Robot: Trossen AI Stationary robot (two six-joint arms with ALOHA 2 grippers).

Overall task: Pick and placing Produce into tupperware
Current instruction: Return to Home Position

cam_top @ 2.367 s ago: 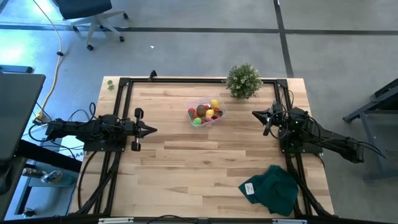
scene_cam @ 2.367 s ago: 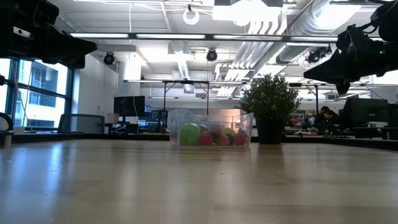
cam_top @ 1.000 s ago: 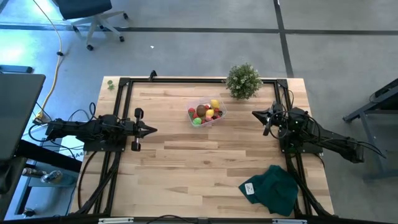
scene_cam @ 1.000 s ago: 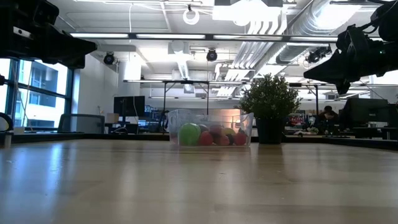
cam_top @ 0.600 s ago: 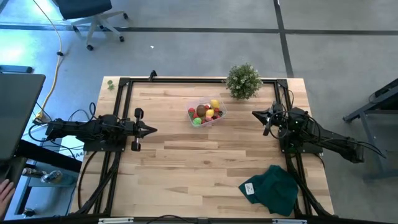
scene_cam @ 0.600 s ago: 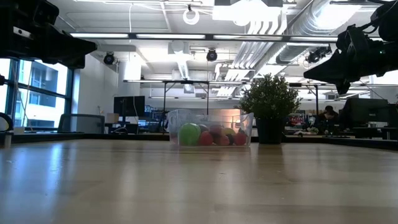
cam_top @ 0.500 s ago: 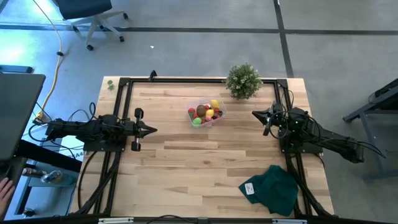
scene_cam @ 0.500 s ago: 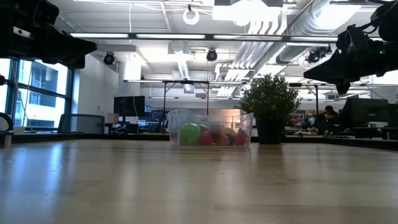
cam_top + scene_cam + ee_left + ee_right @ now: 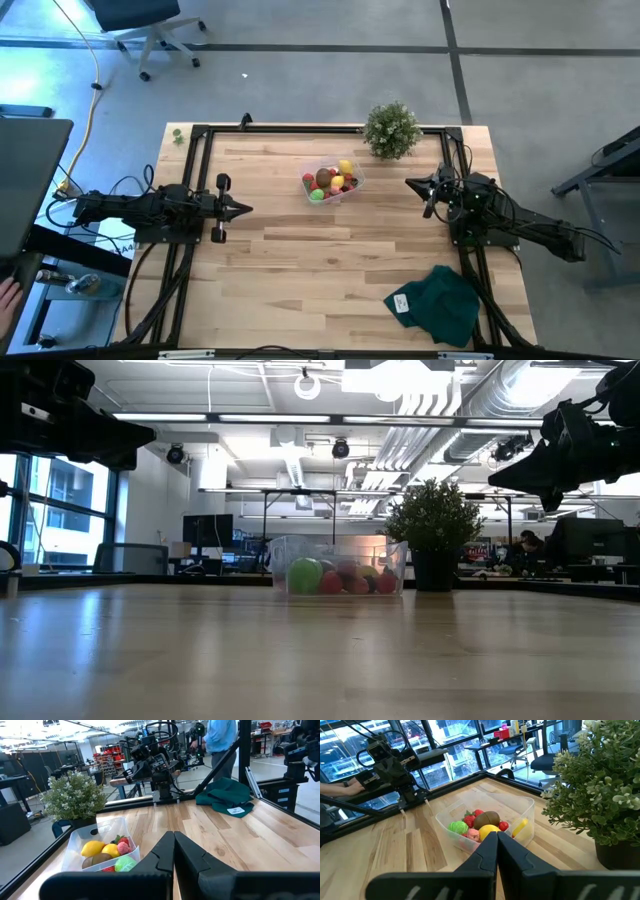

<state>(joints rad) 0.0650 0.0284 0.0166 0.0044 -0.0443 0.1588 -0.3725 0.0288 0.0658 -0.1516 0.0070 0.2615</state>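
1 wooden table (image 9: 330,270) carries everything, and nothing on it has shifted over the last 2.4 s. The 2 arms stay drawn back at opposite sides. The left gripper (image 9: 245,209) is above the left edge and the right gripper (image 9: 410,183) above the right edge. Each has its fingers pressed together, holding nothing. The dark green cloth (image 9: 440,303) lies crumpled at the near right corner. The potted plant (image 9: 391,130) stands at the far edge. Just beside it sits the tupperware (image 9: 335,550), between the grippers and apart from both. All the produce (image 9: 330,183) lies inside it, including 2 lemons (image 9: 346,167) and 1 green ball (image 9: 316,195). The only change is a person's hand (image 9: 5,297) now showing off the table at the left border, absent 1.0 s ago.
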